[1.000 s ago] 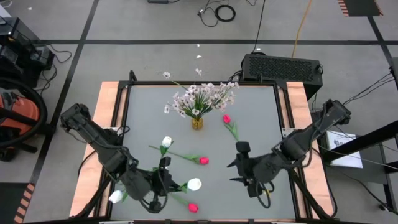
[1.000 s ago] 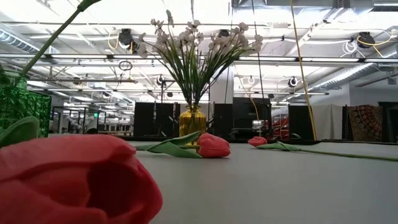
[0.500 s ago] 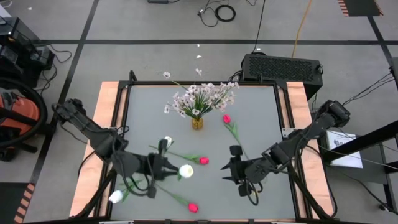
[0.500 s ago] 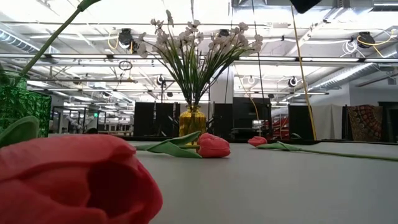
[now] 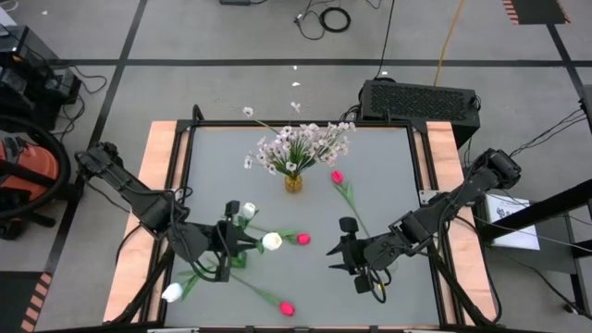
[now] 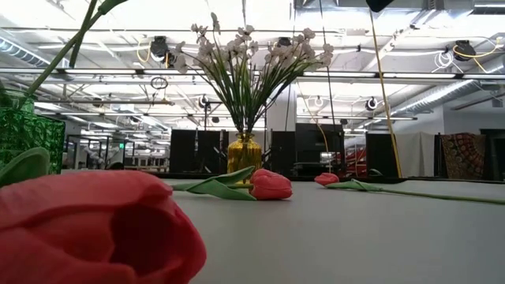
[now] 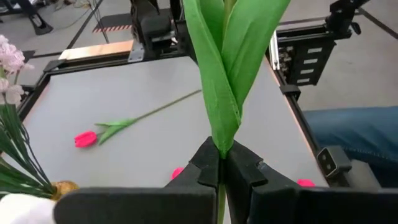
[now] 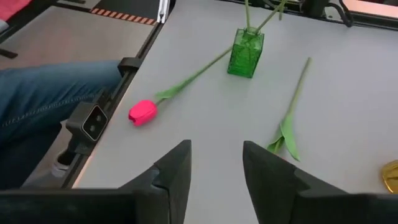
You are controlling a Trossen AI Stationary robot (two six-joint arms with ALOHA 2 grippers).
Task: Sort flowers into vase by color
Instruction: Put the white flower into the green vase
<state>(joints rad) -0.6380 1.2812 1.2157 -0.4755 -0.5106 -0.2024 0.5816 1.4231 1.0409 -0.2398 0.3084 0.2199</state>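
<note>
Done so far: sprays of tiny pale white-lilac blossoms (image 5: pixel 301 143) standing in the small yellow glass vase (image 5: pixel 293 183) at the back middle; the green ribbed glass vase (image 8: pixel 245 53) already carrying two thin stems.
In hand: left gripper (image 5: pixel 231 246) clamping shut on the green stem of a white tulip (image 5: pixel 272 241), carrying it above the table's front left.
Right gripper (image 5: pixel 344 252): hanging over the front right, fingers apart and gripping nothing.
Left to sort: lying loose, a pink-red tulip at centre (image 5: pixel 302 239), another beside the yellow vase (image 5: pixel 337 176), and one at the front edge (image 5: pixel 287 307).
Progress: judging roughly half remaining.
Edges: black table frame (image 5: pixel 185 166) ringing the grey top; a person's denim-clad leg (image 8: pixel 50 93) sitting just beyond one side.
Open room: bare grey surface lying between the grippers; stems crossing the middle and calling for care.
</note>
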